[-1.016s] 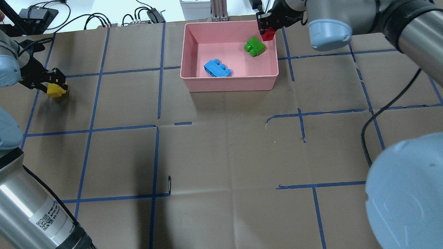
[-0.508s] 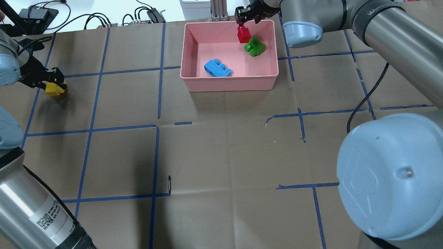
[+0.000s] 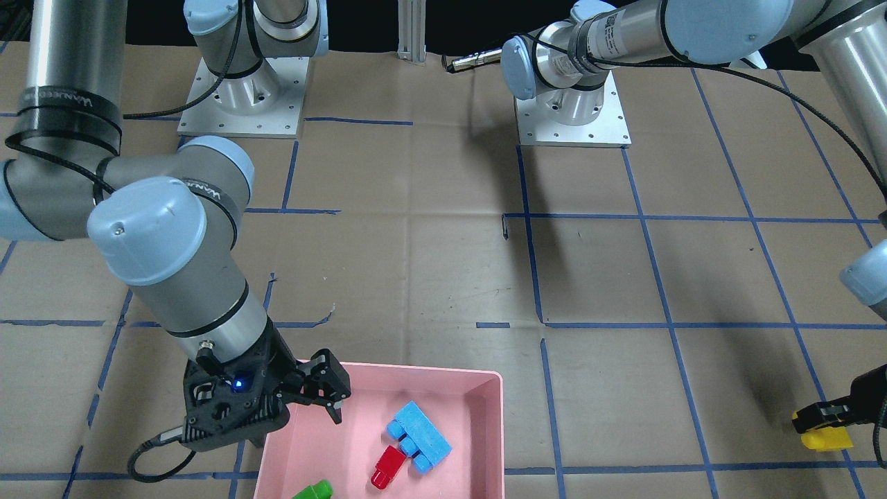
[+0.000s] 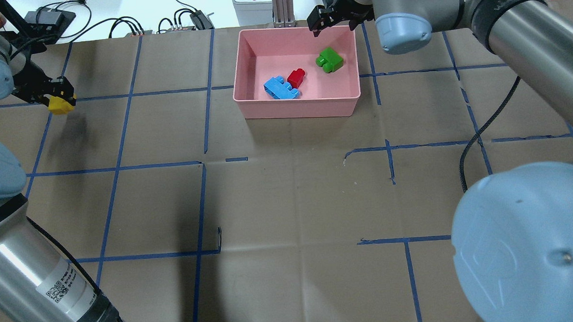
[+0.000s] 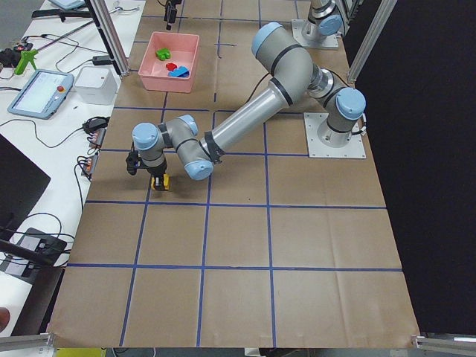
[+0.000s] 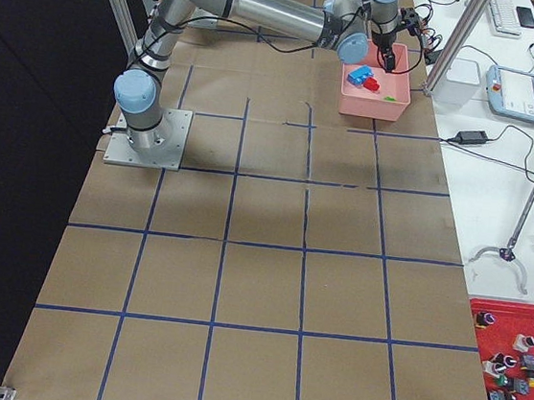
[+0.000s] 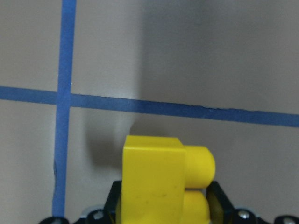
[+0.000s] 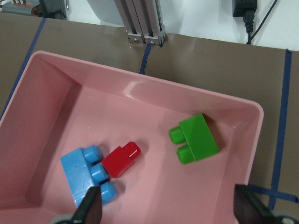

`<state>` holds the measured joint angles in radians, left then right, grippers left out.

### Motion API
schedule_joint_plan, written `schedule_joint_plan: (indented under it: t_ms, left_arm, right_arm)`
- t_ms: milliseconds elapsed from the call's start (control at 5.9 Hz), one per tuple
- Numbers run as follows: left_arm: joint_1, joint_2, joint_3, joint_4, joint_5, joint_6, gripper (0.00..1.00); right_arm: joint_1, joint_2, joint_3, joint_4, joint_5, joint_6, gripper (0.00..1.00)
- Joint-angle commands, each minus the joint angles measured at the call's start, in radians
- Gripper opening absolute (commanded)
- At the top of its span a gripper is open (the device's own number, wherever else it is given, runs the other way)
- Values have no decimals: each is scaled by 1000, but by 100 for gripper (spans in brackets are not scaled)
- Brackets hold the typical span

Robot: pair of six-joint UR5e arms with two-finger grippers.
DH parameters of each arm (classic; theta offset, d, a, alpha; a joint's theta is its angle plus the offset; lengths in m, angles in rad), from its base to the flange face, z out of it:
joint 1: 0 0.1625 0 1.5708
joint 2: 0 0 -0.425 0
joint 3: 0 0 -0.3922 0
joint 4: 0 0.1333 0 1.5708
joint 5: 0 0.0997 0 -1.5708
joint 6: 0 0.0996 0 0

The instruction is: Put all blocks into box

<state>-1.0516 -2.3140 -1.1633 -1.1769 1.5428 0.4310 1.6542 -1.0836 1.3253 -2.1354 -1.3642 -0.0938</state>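
Note:
The pink box (image 4: 298,108) stands at the table's far middle; it also shows in the front view (image 3: 416,375) and the right wrist view (image 8: 140,88). In it lie the blue block (image 4: 280,88), the red block (image 4: 295,77) touching the blue one, and the green block (image 4: 329,60). My right gripper (image 4: 334,26) is open and empty above the box's far rim. My left gripper (image 4: 55,95) is shut on the yellow block (image 4: 59,105) at the table's left edge. The left wrist view shows the yellow block (image 7: 159,182) held just above the table.
An aluminium post (image 4: 283,8), a white unit (image 4: 252,7) and cables lie just beyond the far table edge behind the box. Blue tape lines grid the brown table (image 4: 293,203). My right arm's elbow (image 4: 523,243) looms over the near right.
My right gripper opened and let go of the red block, which now lies beside the blue block in the box. My left gripper moved up with the yellow block.

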Motion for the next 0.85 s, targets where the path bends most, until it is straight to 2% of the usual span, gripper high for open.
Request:
schedule_joint_plan:
  t_ms: [0, 169, 339, 508, 677]
  left_arm:
    - [-37, 77, 144, -271, 2, -9, 28]
    - [-91, 85, 190, -320, 2, -44, 28]
    - [-184, 97, 194, -326, -6, -205, 28]
    - [-306, 117, 192, -328, -4, -427, 28]
    - [-441, 122, 192, -328, -9, -689, 27]
  right_arm:
    - [-7, -210, 5, 368, -110, 12, 100]
    - [-7, -278, 11, 485, -137, 14, 100]
    - [-7, -391, 40, 615, -135, 32, 100]
    - [-8, -520, 125, 676, -141, 61, 100]
    - [-16, -624, 261, 657, -144, 72, 100]
